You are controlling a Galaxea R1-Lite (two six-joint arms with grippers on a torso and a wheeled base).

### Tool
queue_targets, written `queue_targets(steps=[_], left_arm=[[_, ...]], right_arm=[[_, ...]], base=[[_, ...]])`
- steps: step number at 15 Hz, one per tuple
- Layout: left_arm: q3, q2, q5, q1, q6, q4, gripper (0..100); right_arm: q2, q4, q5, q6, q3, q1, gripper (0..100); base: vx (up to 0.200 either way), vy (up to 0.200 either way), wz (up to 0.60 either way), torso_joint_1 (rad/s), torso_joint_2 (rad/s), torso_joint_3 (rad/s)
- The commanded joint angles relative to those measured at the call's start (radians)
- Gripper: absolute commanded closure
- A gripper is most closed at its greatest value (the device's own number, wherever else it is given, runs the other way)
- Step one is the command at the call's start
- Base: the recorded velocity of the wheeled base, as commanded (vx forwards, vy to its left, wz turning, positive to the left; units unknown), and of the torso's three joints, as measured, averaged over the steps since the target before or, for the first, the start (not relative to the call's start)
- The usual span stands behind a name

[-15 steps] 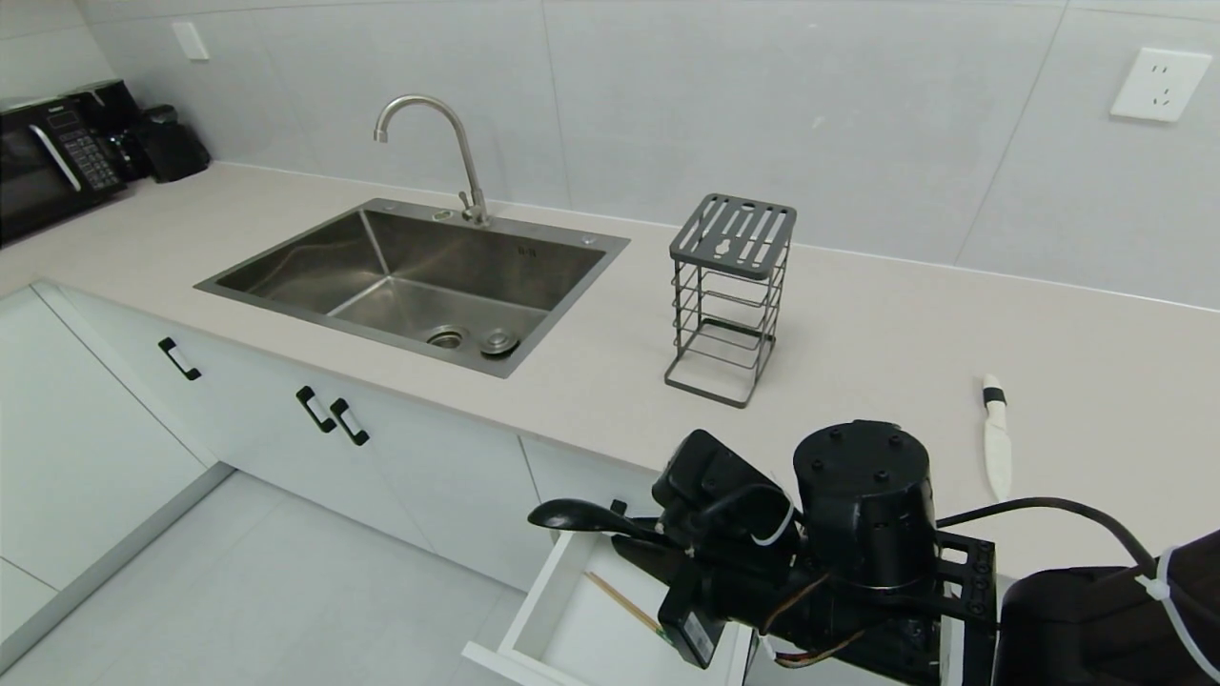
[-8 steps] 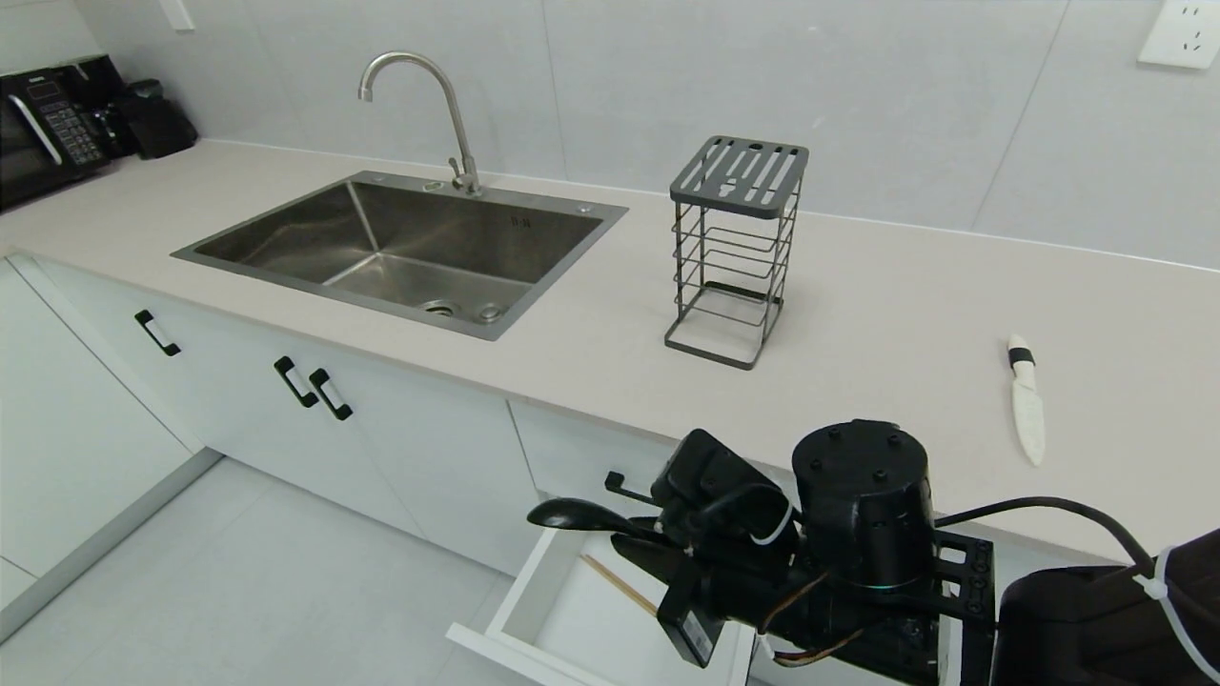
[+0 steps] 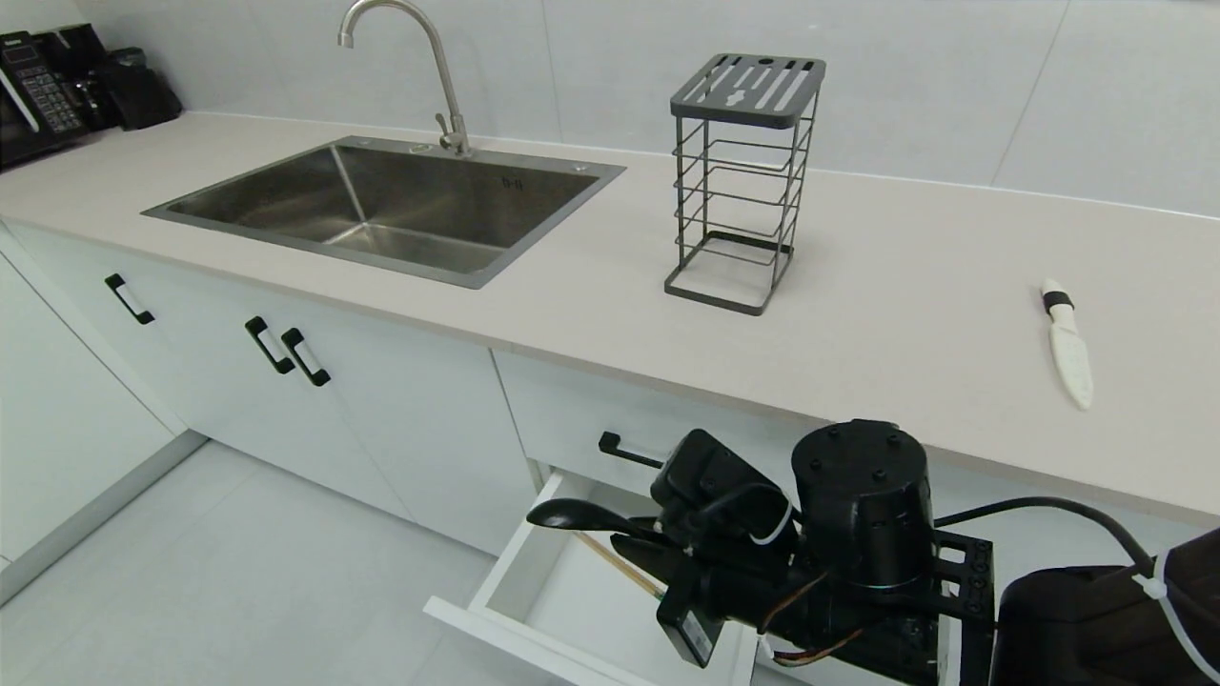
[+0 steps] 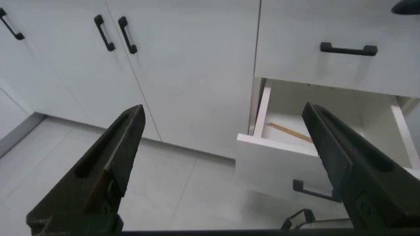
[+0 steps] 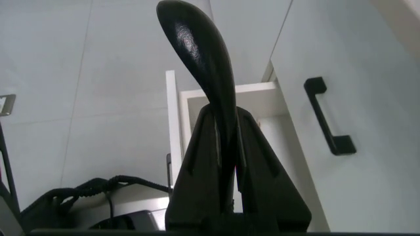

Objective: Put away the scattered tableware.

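Observation:
My right gripper (image 3: 656, 535) is shut on the handle of a black spoon (image 3: 572, 515), whose bowl sticks out level over the open white drawer (image 3: 496, 591) below the counter. In the right wrist view the spoon (image 5: 200, 59) rises from between the closed fingers (image 5: 197, 164). A thin wooden chopstick (image 3: 621, 574) lies inside the drawer. A white knife with a black band (image 3: 1067, 343) rests on the counter at the right. In the left wrist view, my left gripper (image 4: 223, 170) is open with nothing between its fingers, facing the drawer (image 4: 262, 141) and chopstick (image 4: 289, 132).
A dark wire rack (image 3: 739, 181) stands on the beige counter (image 3: 905, 286) beside a steel sink (image 3: 381, 200) with a faucet (image 3: 419, 57). A black microwave (image 3: 29, 86) sits far left. White cabinet doors with black handles (image 3: 286, 353) line the front.
The head camera has dropped, so the counter and sink have slid up in the picture and more of the open drawer shows. The right gripper still holds the spoon as before.

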Motion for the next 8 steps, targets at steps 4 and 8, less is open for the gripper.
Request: queue_targets(steps=[4, 8], left_arm=[[0.0, 0.0, 0.0, 0.0, 0.0, 0.001, 0], [0.0, 0.0, 0.0, 0.0, 0.0, 0.001, 0]], right_arm=[[0.001, 0.0, 0.001, 0.0, 0.0, 0.002, 100], [0.001, 0.001, 0.004, 0.0, -0.004, 0.002, 100]], base=[[0.0, 0.0, 0.0, -0.255, 0.48, 0.224], [0.0, 0.0, 0.0, -0.255, 0.45, 0.199]])
